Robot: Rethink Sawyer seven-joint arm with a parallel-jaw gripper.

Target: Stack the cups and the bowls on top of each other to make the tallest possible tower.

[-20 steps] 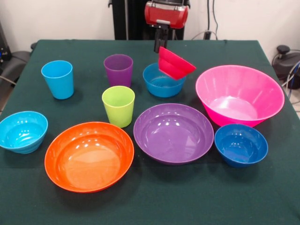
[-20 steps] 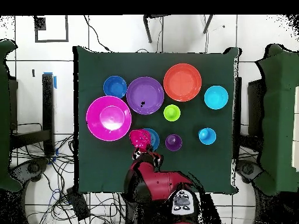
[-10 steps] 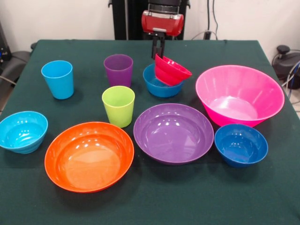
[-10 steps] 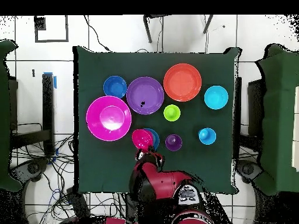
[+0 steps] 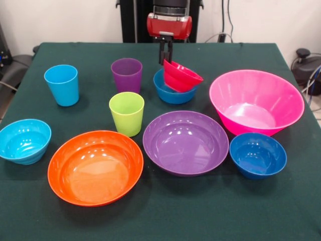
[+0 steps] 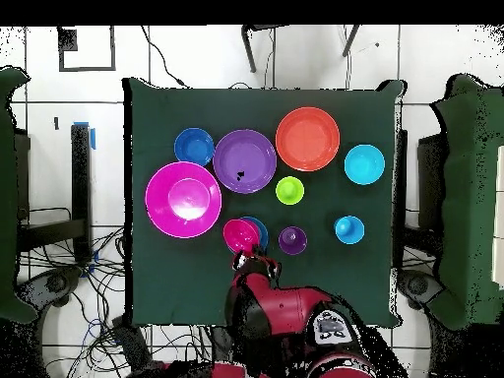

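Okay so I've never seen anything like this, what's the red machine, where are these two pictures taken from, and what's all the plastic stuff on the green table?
The red machine is a robot arm on a pedestal. One picture looks at it from across the table; the other looks straight down, with the robot at the bottom. Its gripper is shut on the rim of a red bowl, holding it tilted over a blue bowl; whether they touch, I can't tell. On the cloth stand three cups, light blue, purple and lime green, plus a cyan bowl, a dark blue bowl, wide orange and purple bowls, and a big pink bowl. It's building a tower.
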